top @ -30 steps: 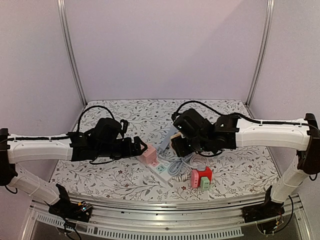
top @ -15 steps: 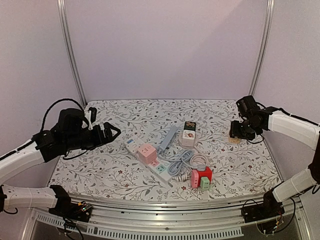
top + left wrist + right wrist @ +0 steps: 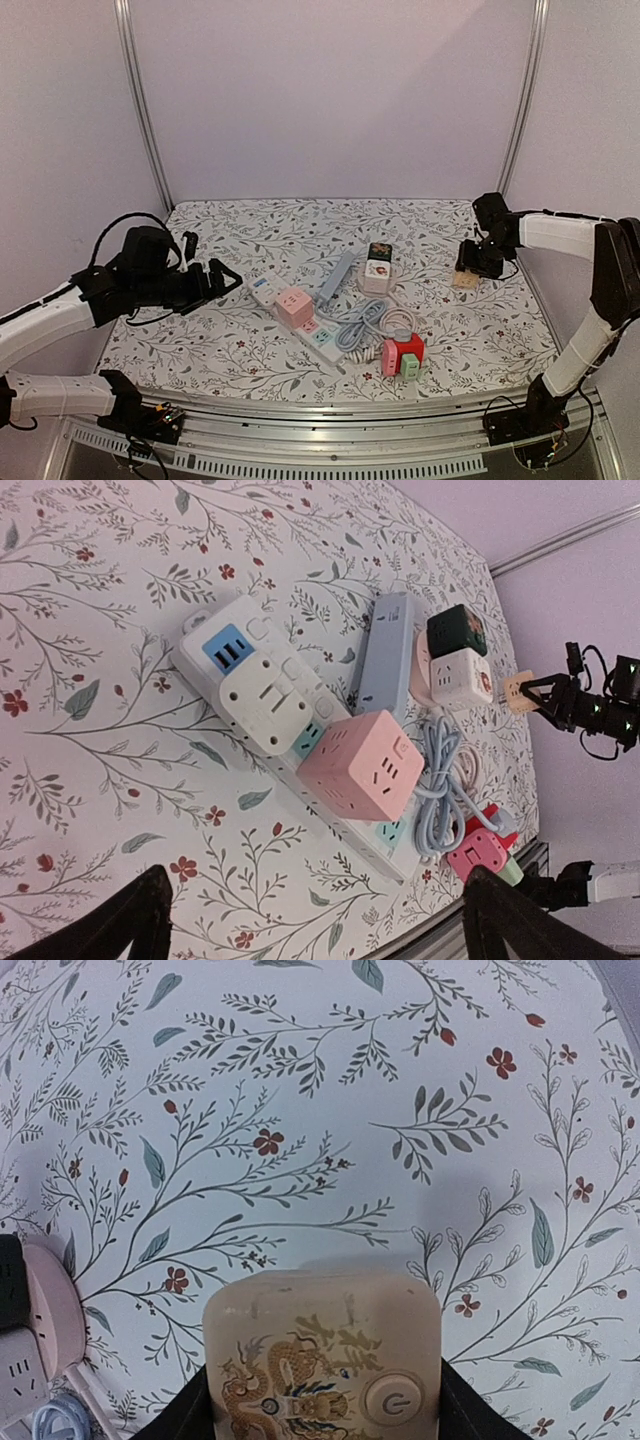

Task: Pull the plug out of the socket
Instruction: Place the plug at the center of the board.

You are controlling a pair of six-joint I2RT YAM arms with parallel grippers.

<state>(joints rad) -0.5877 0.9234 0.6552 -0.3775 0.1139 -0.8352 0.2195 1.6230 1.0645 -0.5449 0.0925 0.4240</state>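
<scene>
Lilac walls [image 3: 330,100] are noted round a table covered with a flower-printed cloth [image 3: 230,350].

Left gripper [image 3: 228,277]: the jaws are found spread wide, and nothing is held between them. Ahead of these jaws and apart from them, a white strip [image 3: 322,338] is seen lying on the cloth, with a pink cube [image 3: 294,305] seated on it. Beyond the strip, as viewed from the left jaws, a grey bar [image 3: 338,275], two stacked cubes [image 3: 377,265], a coiled cable [image 3: 368,325] and a red cube [image 3: 408,348] are recorded.

Right gripper [image 3: 476,266]: the jaws are found closed on a beige plug [image 3: 325,1350], which is gripped by two opposite sides. A dragon print and a round button are carried on the face turned towards the wrist camera. The plug is located between the right jaws, with bare cloth ahead of it. It is well apart from the strip and from the left jaws. The strip group is placed between the two sets of jaws, nearer the left pair. Whether the plug is touching the cloth cannot be told.
</scene>
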